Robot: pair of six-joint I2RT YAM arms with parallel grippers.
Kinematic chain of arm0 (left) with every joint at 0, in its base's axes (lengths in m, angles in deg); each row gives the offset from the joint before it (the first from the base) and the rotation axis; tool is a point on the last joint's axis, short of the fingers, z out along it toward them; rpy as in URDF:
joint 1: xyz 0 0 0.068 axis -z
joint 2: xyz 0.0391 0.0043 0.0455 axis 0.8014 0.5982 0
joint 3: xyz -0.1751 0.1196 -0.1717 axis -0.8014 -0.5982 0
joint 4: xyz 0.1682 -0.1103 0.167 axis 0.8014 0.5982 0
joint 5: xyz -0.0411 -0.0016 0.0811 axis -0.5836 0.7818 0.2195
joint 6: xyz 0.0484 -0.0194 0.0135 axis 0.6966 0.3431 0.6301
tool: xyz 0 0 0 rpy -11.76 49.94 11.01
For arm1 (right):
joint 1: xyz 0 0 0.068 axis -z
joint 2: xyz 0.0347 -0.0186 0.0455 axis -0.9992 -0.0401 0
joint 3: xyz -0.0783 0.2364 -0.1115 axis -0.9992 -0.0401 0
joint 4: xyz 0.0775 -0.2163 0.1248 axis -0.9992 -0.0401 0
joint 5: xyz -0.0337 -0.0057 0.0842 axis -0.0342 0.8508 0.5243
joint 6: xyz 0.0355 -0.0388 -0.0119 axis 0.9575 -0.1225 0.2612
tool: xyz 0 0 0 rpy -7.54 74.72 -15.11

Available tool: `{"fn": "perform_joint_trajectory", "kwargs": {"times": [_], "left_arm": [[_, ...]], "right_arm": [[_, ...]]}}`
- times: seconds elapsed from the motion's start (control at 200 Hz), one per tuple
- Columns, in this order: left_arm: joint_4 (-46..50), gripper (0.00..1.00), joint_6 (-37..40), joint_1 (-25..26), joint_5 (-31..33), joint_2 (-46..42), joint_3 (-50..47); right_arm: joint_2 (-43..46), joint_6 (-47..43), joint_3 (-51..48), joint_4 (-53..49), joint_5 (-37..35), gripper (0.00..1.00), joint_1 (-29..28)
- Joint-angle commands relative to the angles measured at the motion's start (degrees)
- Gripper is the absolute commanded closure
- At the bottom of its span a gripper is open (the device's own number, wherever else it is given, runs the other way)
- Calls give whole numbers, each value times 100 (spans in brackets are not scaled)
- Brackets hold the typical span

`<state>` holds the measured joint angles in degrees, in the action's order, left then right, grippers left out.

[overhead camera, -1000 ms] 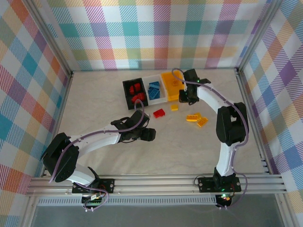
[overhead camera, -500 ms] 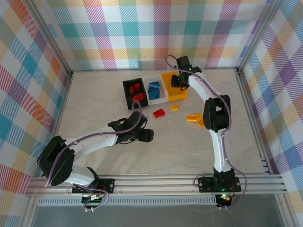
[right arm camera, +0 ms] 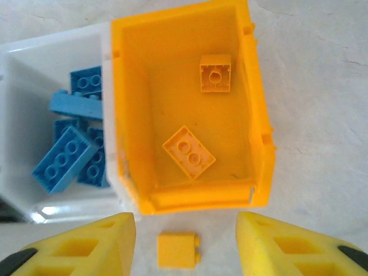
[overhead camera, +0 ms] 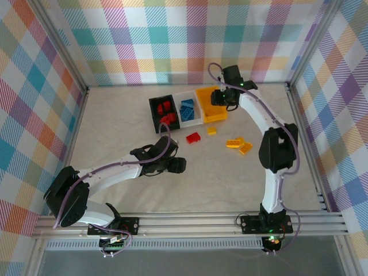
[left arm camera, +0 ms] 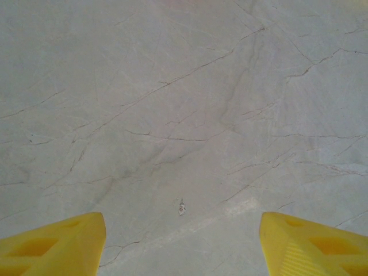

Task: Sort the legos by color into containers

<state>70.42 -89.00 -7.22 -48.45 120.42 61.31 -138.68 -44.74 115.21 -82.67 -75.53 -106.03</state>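
Observation:
My right gripper (overhead camera: pixel 221 99) (right arm camera: pixel 184 225) hangs open over the near end of the yellow-orange container (overhead camera: pixel 209 111) (right arm camera: pixel 260 115), nothing between its fingers. Two yellow legos (right arm camera: pixel 188 152) lie inside that container. A small yellow lego (right arm camera: pixel 179 250) (overhead camera: pixel 211 130) rests on the table just in front of it. The white container (overhead camera: pixel 197 119) (right arm camera: pixel 17 115) holds several blue legos (right arm camera: pixel 63 158). The black container (overhead camera: pixel 153 115) holds red legos (overhead camera: pixel 165 107). One red lego (overhead camera: pixel 193 137) and two more yellow legos (overhead camera: pixel 234 143) lie loose on the table. My left gripper (overhead camera: pixel 177 165) (left arm camera: pixel 181 233) is open over bare table.
Plaid walls and a metal frame (overhead camera: pixel 80 109) close in the table on three sides. The three containers stand side by side at the back centre. The marbled tabletop (overhead camera: pixel 115 126) spreads to the left of them.
My right gripper has swung back from the yellow container's near edge to over it, and its jaws have parted. The left arm has barely shifted.

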Motion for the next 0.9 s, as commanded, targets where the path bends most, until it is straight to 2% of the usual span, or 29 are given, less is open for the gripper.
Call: {"fn": "perform_joint_trajectory", "kwargs": {"times": [0.0, 0.075, 0.15, 0.21, 0.27, 0.51, 0.895], "left_arm": [[-14, 29, -89, 89, -20, -160, -53], [-76, 28, -101, 89, -10, -200, -107], [-174, 28, -88, 94, -47, -183, -151], [-246, 28, -80, 89, -129, -90, -152], [-327, 28, -80, 89, -220, 22, -126], [-634, 29, -178, 170, -326, 113, -138], [-537, 29, -160, 173, -141, -9, -222]], "right_arm": [[822, 403, -888, -190, 40, 45, 18], [1417, 546, -1899, -308, 24, 40, 10], [1947, 574, -2825, -330, -111, 29, 12], [2225, 529, -3287, -404, -217, 19, 21], [2341, 478, -3585, -464, -322, 15, 34], [2013, 309, -4036, -8, -265, 14, 319], [1142, 369, -3796, 457, -24, 20, 321]]}}
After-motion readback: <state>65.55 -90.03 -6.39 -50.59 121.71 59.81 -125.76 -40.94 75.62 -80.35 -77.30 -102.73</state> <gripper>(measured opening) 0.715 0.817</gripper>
